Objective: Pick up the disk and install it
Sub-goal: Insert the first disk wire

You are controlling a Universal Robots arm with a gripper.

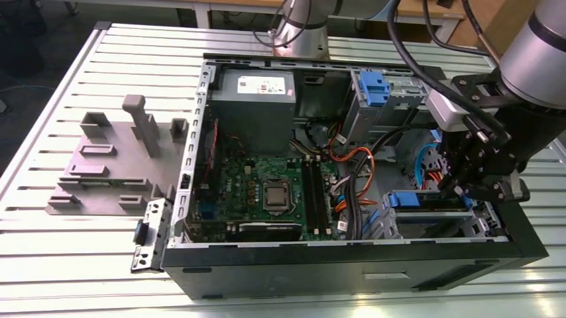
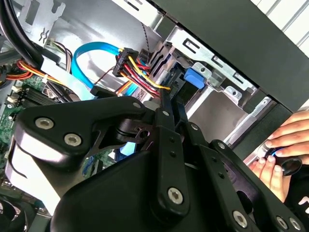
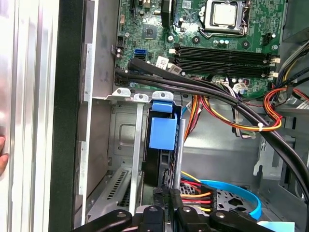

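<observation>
The disk (image 3: 162,133) stands edge-on in the drive cage (image 3: 123,140) at the lower corner of the open computer case (image 1: 354,265). Its blue carrier tab (image 2: 195,77) faces the motherboard. In the exterior view the blue rail of the disk (image 1: 414,199) sits in the cage at that view's right. My gripper (image 1: 479,191) reaches down into the case behind it. In both wrist views the black fingers (image 3: 159,200) of the gripper (image 3: 167,194) lie close on either side of the disk's rear end, shut on it. The gripper (image 2: 173,100) points almost straight down.
Bundled black, red, yellow and orange cables (image 3: 231,108) and a blue data cable (image 2: 94,53) run close beside the cage. The motherboard (image 1: 265,192) and power supply (image 1: 254,89) fill the case's other side. A grey slotted stand (image 1: 115,162) sits on the table. A person's hand (image 2: 285,145) rests outside the case wall.
</observation>
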